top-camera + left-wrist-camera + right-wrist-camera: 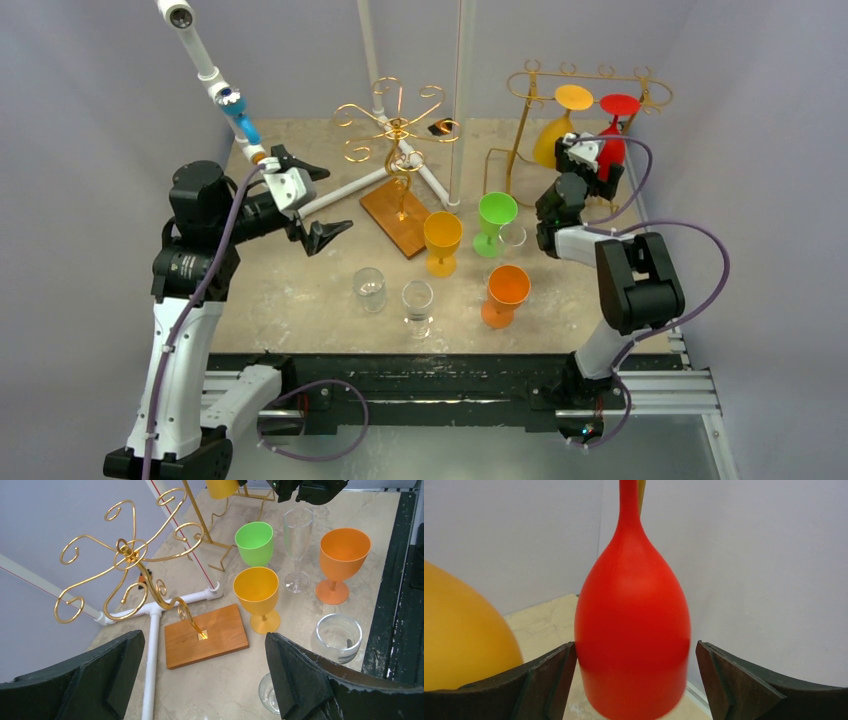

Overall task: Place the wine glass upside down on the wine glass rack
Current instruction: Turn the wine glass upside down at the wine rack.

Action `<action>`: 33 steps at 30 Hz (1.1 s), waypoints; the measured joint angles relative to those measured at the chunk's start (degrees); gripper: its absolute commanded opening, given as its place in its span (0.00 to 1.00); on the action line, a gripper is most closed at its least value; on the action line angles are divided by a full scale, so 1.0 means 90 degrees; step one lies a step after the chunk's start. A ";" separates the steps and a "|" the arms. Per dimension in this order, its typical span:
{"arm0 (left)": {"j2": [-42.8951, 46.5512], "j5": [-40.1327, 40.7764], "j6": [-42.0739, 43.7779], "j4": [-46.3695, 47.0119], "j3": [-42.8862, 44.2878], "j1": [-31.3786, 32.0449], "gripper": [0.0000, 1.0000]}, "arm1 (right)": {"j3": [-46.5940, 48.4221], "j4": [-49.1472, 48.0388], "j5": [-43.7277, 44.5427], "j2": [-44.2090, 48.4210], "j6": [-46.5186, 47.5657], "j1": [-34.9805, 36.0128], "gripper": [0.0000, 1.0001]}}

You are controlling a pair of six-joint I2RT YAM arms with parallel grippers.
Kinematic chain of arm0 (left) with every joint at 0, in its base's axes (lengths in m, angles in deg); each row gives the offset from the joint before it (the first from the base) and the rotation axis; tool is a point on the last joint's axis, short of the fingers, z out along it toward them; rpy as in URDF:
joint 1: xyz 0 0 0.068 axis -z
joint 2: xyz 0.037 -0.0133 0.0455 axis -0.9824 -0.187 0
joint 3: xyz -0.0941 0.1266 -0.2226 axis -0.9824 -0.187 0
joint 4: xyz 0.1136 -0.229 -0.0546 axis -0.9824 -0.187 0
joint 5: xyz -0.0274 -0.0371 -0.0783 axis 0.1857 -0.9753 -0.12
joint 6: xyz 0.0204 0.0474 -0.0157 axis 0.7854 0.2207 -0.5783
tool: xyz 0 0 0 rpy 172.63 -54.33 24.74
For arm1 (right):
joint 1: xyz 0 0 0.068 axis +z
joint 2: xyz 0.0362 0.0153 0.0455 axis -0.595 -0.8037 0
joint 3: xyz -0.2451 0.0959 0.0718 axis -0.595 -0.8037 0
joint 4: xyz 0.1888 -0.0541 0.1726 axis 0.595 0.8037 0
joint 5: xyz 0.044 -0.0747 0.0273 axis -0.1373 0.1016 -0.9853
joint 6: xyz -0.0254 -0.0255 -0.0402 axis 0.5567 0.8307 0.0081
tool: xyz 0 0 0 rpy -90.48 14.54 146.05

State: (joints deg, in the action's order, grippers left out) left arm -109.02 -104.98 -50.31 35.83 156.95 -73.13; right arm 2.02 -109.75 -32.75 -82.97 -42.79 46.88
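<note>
On the beige table [300, 290] stand a yellow goblet [442, 243], green goblet [495, 222], orange goblet [505, 296], clear tumbler [369, 288], and wooden-based gold stand [395, 218].

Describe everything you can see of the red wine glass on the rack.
The red wine glass is opaque, glossy, plastic-looking, with a long tapering bowl, slim stem and round foot. It hangs upside down from the gold rack, foot above the rail, beside a yellow glass. The right gripper brackets the bowl, jaws open; contact cannot be confirmed.

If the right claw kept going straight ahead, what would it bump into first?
Probably the red wine glass, hanging upside down right in front of the open right gripper.
</note>
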 measured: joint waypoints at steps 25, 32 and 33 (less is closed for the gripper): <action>0.0032 -0.0068 -0.0177 -0.0138 0.0002 0.0007 1.00 | -0.1678 0.4194 -0.1103 0.3184 -0.3738 0.0151 0.88; 0.0034 -0.0070 -0.0177 -0.0206 0.0002 0.0007 1.00 | -0.1732 0.5627 -0.1341 0.3351 -0.5102 0.0151 0.82; 0.0034 -0.0070 -0.0177 -0.0206 0.0002 0.0007 1.00 | -0.1729 0.5792 -0.1336 0.3378 -0.5255 0.0148 0.79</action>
State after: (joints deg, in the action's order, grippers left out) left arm -108.71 -105.61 -51.90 33.98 156.97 -73.07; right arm -13.55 -57.62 -44.78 -52.57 -90.09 48.21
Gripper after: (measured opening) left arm 0.996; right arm 0.835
